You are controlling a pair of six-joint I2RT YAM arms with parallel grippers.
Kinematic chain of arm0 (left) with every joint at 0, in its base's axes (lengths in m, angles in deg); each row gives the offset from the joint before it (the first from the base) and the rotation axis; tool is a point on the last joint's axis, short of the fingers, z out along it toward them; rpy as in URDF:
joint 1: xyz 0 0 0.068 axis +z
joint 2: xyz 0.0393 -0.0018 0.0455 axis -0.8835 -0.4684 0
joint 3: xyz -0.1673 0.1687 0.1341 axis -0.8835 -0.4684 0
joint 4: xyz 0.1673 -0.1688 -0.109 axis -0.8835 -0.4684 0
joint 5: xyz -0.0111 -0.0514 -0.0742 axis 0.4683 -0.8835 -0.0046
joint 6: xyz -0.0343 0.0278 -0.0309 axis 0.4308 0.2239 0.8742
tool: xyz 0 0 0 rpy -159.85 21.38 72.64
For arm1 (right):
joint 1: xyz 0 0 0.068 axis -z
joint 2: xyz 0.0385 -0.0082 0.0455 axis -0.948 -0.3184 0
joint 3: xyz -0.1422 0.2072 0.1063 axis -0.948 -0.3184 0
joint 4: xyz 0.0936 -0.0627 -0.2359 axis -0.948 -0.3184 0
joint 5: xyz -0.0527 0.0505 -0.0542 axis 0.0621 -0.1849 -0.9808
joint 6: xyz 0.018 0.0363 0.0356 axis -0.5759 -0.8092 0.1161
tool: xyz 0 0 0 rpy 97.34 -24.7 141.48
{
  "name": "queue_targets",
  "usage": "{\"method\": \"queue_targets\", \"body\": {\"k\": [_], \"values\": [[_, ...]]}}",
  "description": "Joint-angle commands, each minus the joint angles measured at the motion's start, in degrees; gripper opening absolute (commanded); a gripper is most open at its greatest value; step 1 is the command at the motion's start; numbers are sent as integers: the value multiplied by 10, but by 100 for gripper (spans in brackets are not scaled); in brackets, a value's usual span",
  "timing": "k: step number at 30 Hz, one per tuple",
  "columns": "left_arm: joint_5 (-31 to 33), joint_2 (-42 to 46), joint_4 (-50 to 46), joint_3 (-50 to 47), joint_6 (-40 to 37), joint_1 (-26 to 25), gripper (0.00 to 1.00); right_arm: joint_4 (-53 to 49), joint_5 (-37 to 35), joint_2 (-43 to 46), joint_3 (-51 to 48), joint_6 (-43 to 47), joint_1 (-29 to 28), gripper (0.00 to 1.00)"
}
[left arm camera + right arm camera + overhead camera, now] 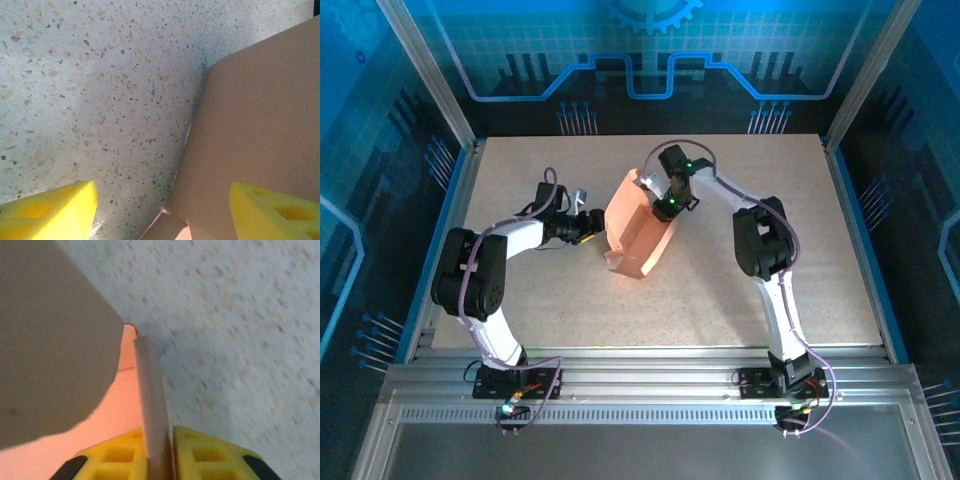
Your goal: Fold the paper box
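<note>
box [640, 235] of thin salmon-pink card stands half formed near the middle of the speckled table [735, 289] in the top view. it is a curved open shell with creased panels, set between the two arms. the left gripper [592, 228] sits just beside its left side; the right gripper [668, 208] is at its upper right rim.

left wrist view: the box [260, 115] shows as a plain matte tan panel with a straight creased edge, on the right over the pale, flecked table [75, 75]. the yellow fingers [50, 212] stand wide apart, gripping nothing. the panel lies ahead of the right finger; whether they touch i cannot tell.

right wrist view: the right gripper [159, 440] is closed on a thin upright wall [150, 385] of the box, whose edge runs straight out from between the ribbed yellow fingers [210, 457]. a broad rounded flap [50, 340], in shadow, curves on the left, with orange-pink card below it. the table [240, 315] is blurred on the right.
</note>
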Motion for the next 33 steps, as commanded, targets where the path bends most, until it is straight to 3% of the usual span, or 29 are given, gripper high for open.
{"method": "queue_targets", "body": {"k": [1, 4, 9, 13, 16, 20, 24, 26, 28, 30, 31, 33], "values": [[-16, -7, 6, -7, 7, -1, 71, 56, -79, 58, -60, -38, -4, 14], [-23, -9, 23, -8, 19, -1, 71, 130, -103, 104, -139, -92, -2, 15], [-16, -20, 40, 4, 25, -7, 72, 248, -77, 156, -251, -189, 6, 17], [1, -35, 31, 27, 38, -6, 71, 320, -73, 186, -317, -254, 13, 33], [27, -31, 25, 32, 50, -5, 72, 371, -51, 221, -371, -306, 29, 35], [57, 1, 43, 10, 58, 2, 77, 427, -62, 281, -448, -334, 40, 55], [57, 31, 53, -14, 43, 5, 79, 449, -53, 339, -497, -312, 46, 64], [38, 20, 26, -8, 21, 5, 75, 459, -12, 359, -518, -290, 50, 96], [26, -8, -15, 14, 5, 6, 69, 438, 26, 348, -501, -266, 60, 93], [17, -29, -35, 26, 8, 6, 61, 352, 47, 304, -434, -240, 68, 86], [15, -37, -38, 26, 11, 4, 55, 325, 48, 285, -409, -224, 68, 80], [17, -45, -59, 32, 5, -3, 39, 292, 51, 259, -374, -226, 71, 57]]}}
